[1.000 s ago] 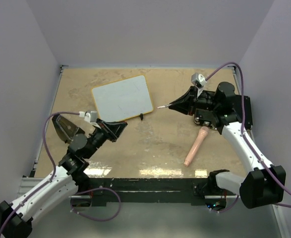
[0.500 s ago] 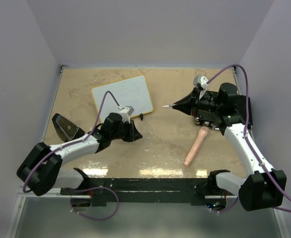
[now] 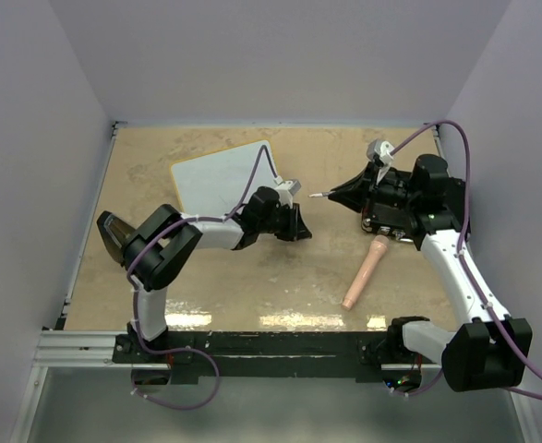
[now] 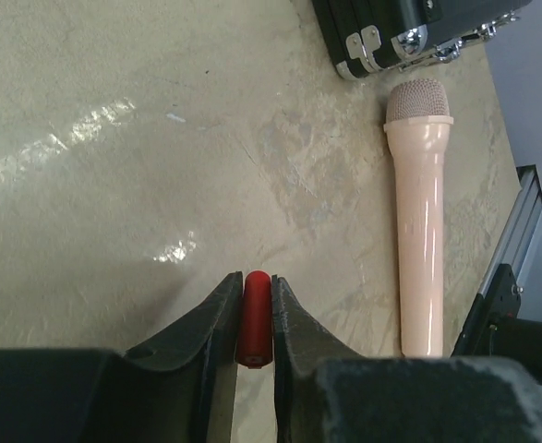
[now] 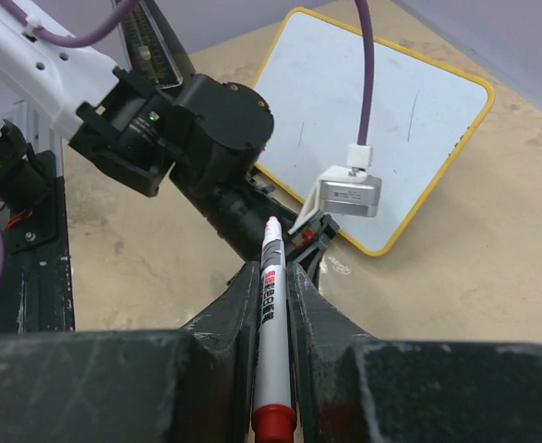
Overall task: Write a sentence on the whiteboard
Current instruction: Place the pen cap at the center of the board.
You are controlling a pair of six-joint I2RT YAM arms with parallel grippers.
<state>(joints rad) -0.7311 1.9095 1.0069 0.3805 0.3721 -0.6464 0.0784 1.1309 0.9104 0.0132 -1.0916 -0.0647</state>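
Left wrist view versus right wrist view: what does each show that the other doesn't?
Only the left wrist: the pink microphone, the black case, and a clear look at the red cap pinched in the left gripper. Only the right wrist: the whiteboard and the marker clamped in the right gripper. Both: the tan table and the left gripper itself.

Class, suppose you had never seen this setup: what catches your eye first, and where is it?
Mid-table, the right gripper holds a white marker pen aimed at the left gripper, whose jaws pinch a small red cap. Behind the left gripper lies the white, yellow-rimmed whiteboard. A pink plastic microphone lies on the near side of the right gripper.
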